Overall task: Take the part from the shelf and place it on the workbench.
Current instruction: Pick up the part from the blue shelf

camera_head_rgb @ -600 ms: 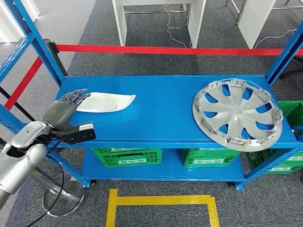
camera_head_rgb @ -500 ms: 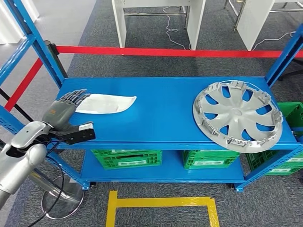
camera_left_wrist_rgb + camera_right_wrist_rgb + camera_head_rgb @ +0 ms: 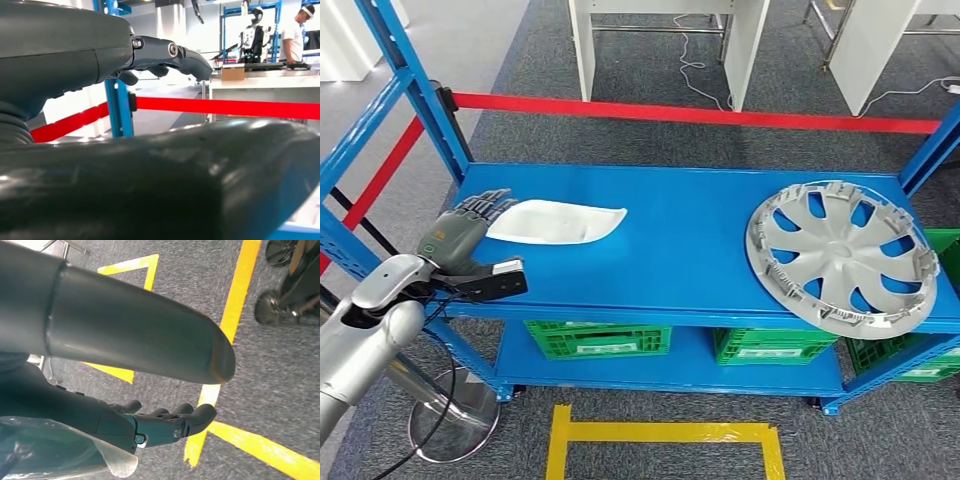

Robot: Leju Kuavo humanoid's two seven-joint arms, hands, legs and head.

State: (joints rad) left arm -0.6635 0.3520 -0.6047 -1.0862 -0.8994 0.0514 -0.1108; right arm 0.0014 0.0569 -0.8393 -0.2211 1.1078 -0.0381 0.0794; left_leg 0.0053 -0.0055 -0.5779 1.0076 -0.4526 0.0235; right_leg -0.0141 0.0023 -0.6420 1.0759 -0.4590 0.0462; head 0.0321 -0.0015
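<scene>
A flat white part lies on the left half of the blue shelf. My left hand is over the shelf's left end, fingers stretched out and apart, their tips at the part's left tip; I cannot tell if they touch it. It holds nothing. In the left wrist view that left hand stretches toward a red tape, with its thick thumb across the foreground. My right hand hangs above the carpet, fingers loosely apart, with nothing in it.
A silver hubcap overhangs the shelf's right front edge. Green crates sit on the lower shelf. Red barrier tape runs behind, white tables beyond it. Yellow floor tape marks a box in front. A person stands far off.
The whole picture has shifted a little to the right, so the camera moved. My left hand keeps its place at the white part's left tip.
</scene>
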